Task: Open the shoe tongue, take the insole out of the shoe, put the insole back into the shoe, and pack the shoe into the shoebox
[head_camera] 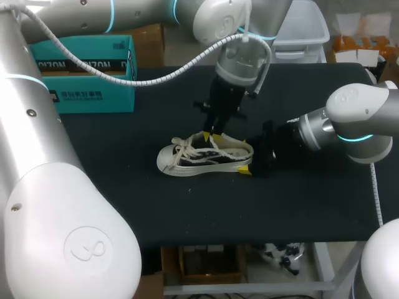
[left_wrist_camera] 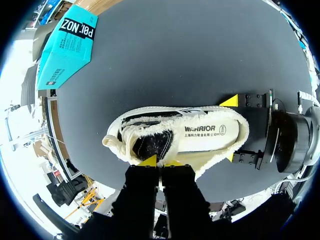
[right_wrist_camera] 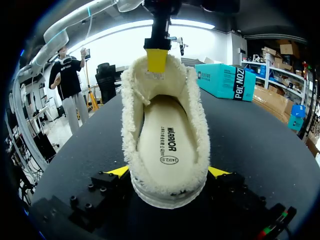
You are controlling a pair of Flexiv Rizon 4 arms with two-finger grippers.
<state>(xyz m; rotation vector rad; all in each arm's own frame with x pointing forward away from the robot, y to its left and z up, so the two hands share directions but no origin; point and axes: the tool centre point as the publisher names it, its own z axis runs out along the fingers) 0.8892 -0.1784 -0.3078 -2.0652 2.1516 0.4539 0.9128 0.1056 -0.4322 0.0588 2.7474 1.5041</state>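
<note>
A white low sneaker [head_camera: 202, 156] with black panels and a fleecy lining lies mid-table, toe toward the left. Its cream insole [right_wrist_camera: 165, 145] lies flat inside. My left gripper [head_camera: 212, 134] comes down from above and is shut on the shoe tongue [left_wrist_camera: 150, 145], its yellow tips pressed together at the tongue's upper edge [left_wrist_camera: 161, 162]. One left fingertip [right_wrist_camera: 156, 60] shows against the tongue in the right wrist view. My right gripper [head_camera: 248, 159] holds the heel, one yellow tip on each side [right_wrist_camera: 169, 172]. The teal shoebox [head_camera: 87, 68] stands open at the back left.
The black table top [head_camera: 299, 205] stretches wide in front of and to the right of the shoe. A grey plastic bin [head_camera: 302, 28] sits at the back right edge. The left arm's white cable [head_camera: 156, 78] hangs over the back of the table.
</note>
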